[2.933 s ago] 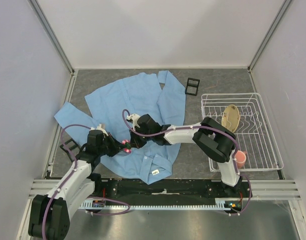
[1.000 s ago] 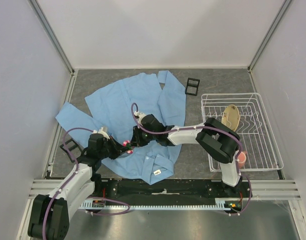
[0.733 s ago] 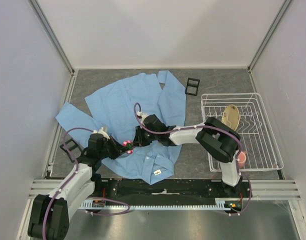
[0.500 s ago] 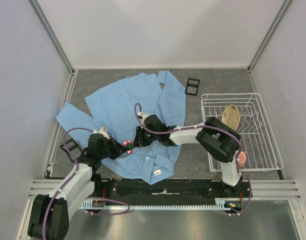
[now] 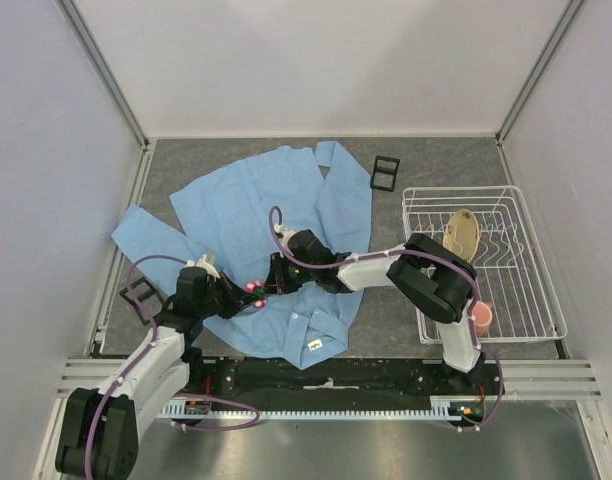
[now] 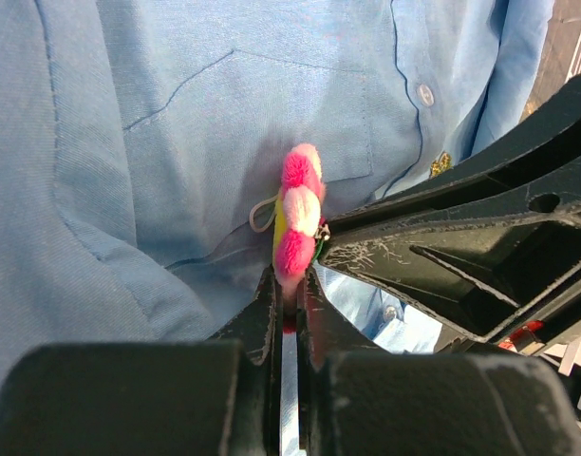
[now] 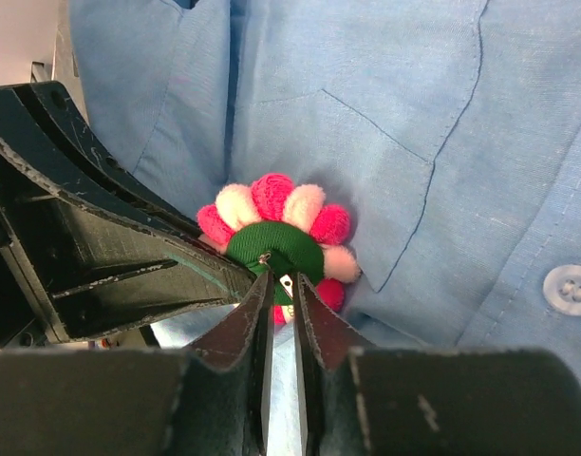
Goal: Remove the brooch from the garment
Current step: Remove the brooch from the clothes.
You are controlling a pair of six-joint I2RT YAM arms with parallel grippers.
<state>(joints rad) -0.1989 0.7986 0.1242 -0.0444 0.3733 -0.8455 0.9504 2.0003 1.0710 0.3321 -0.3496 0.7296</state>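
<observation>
The light blue shirt lies spread on the grey table. The brooch, pink and white petals, sits over the chest pocket, held up off the cloth. My left gripper is shut on its edge; the left wrist view shows the brooch edge-on between my fingertips. My right gripper comes from the opposite side and is closing on the pin at the brooch's green back, with its tips at the clasp. The shirt lies just behind.
A white wire rack with a tan plate stands at the right, with a pink cup at its near edge. Black frame pieces lie at the back and left. A small gold emblem sits by the shirt's placket.
Over three seconds my right wrist has shifted slightly right and nearer and my left arm has drawn back a little. Both grippers stay on the brooch, almost still in the last second.
</observation>
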